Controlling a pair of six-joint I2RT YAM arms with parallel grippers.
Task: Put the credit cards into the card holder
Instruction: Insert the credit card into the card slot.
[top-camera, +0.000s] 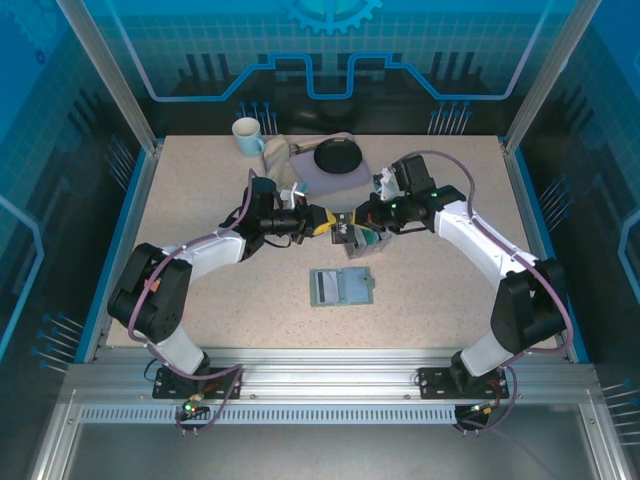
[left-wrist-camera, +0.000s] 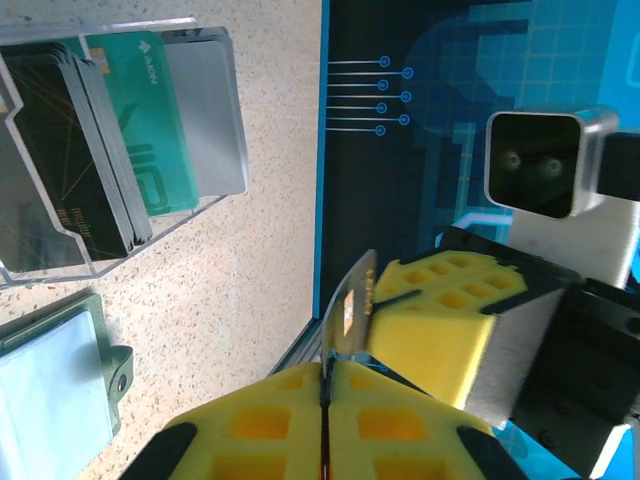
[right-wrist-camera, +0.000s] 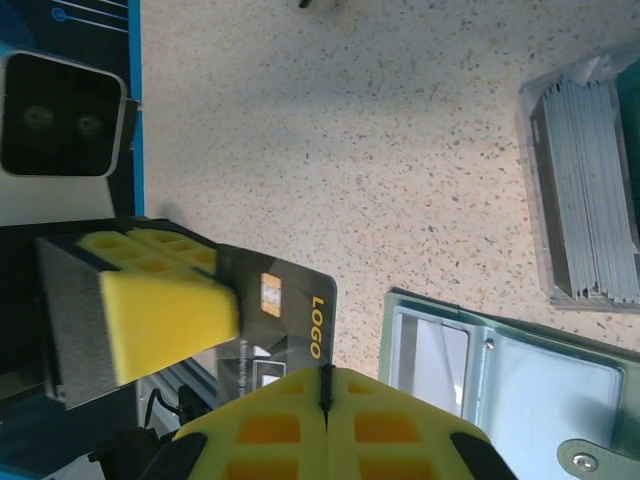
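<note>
Credit card (right-wrist-camera: 290, 318), where is it?

Up in the air above the speckled table (top-camera: 200, 210), pinched between both arms near the middle of the tabletop. It hangs just left of a clear box (right-wrist-camera: 530, 130) of stacked cards. The card holder (top-camera: 341, 287) lies open and flat a little nearer the arm bases.

What holds it?

Both arms. The left gripper (left-wrist-camera: 325, 385) has its yellow fingers pressed together on one edge. The right gripper (right-wrist-camera: 325, 385) is clamped the same way on another edge, its pads parted only by the card's thickness.

Which way does it point?

From the right wrist its dark face shows, with a gold chip and the word LOGO. That lettering runs straight away from the right gripper's fingers, so the long axis appears to lie along that gripper's reach. From the left wrist it is seen edge-on, a thin line rising from between the fingers and leaning slightly right. From above it is too small to judge.

And the holder?

Its long axis runs left to right, pale pockets facing up, apart from the card.
</note>
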